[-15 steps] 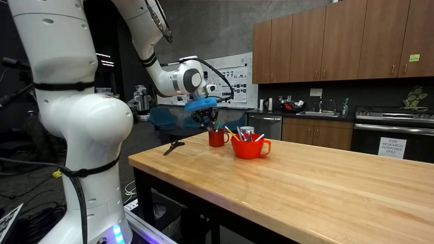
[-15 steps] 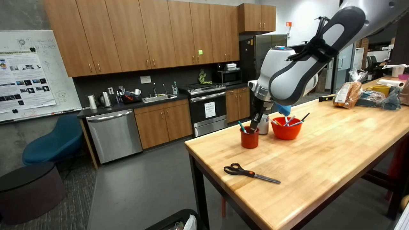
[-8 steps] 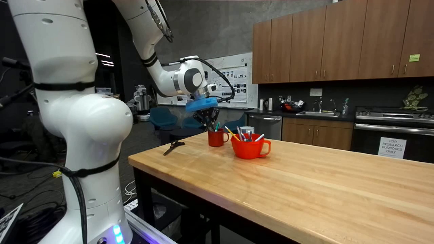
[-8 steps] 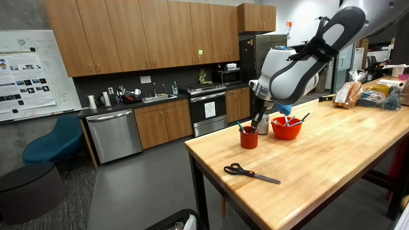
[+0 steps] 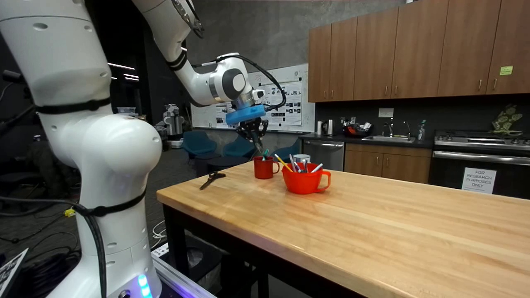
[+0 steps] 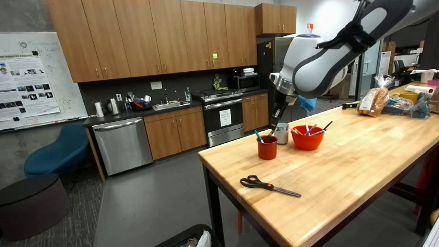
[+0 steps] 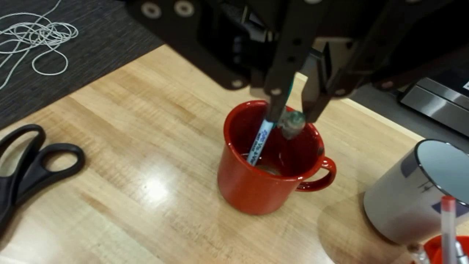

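We see the gripper (image 7: 290,116) pinching a small greenish-grey object (image 7: 292,126) at the mouth of the red mug (image 7: 253,192), which stands on the surface (image 7: 121,146) with a teal-and-white marker (image 7: 259,142) leaning inside.

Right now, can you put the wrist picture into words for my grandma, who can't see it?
A black gripper pinches a blurry greenish thing at the mouth of a red mug, where a marker leans inside. The mug stands on a wooden table, with black scissors on the picture's left and a pale cup on its right.
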Available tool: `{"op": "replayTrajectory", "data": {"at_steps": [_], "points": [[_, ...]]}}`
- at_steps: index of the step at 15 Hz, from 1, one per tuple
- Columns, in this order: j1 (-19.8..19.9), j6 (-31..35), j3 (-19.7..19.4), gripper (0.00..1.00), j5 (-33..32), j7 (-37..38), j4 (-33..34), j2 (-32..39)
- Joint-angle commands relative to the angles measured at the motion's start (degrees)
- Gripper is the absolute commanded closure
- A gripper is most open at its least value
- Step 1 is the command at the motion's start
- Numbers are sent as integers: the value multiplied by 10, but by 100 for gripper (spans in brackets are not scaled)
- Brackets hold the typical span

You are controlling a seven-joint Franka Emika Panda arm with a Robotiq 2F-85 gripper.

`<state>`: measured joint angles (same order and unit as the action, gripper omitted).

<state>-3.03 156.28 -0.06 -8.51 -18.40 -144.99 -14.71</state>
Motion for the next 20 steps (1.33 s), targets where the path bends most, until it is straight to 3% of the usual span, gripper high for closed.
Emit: {"op": "replayTrajectory", "data": {"at_steps": [1, 11, 16, 20], "points": [[7, -84, -9, 95, -10, -12, 8, -63], [42, -263, -79, 95, -17, -77, 75, -136], [56, -262, -112, 95, -11, -98, 75, -103], [65, -243, -116, 95, -17, -91, 79, -54]]}}
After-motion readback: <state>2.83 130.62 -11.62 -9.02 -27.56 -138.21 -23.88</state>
